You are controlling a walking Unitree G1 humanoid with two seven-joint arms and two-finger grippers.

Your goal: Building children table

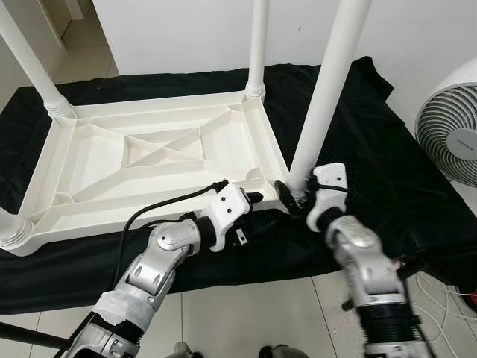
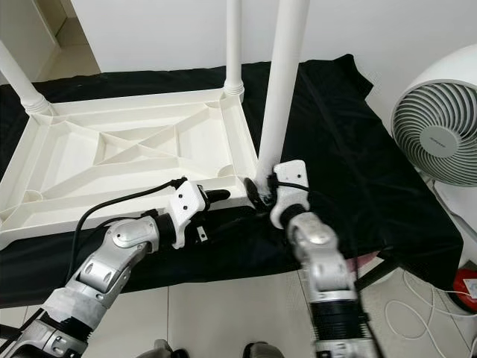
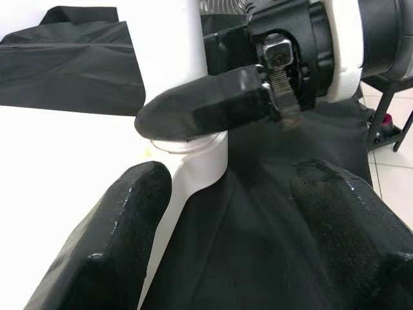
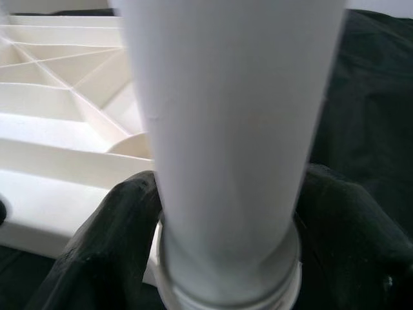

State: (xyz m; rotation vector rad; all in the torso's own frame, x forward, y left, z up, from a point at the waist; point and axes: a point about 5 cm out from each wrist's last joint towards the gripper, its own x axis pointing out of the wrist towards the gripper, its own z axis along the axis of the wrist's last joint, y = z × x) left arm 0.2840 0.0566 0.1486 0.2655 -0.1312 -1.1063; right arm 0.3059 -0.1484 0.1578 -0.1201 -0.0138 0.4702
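White plastic tabletop (image 1: 149,160) lies upside down on a black cloth (image 1: 387,179), ribbed underside up, three legs already standing in its corner sockets. Right gripper (image 1: 292,200) pinches the base of the fourth white leg (image 1: 328,89) at the near right corner socket. Left gripper (image 1: 257,198), fingers (image 3: 129,219) spread, sits just beside that corner. White fan (image 1: 451,130) at right.

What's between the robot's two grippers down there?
The near corner of the upturned white plastic table, seen from the head; left gripper, right gripper.
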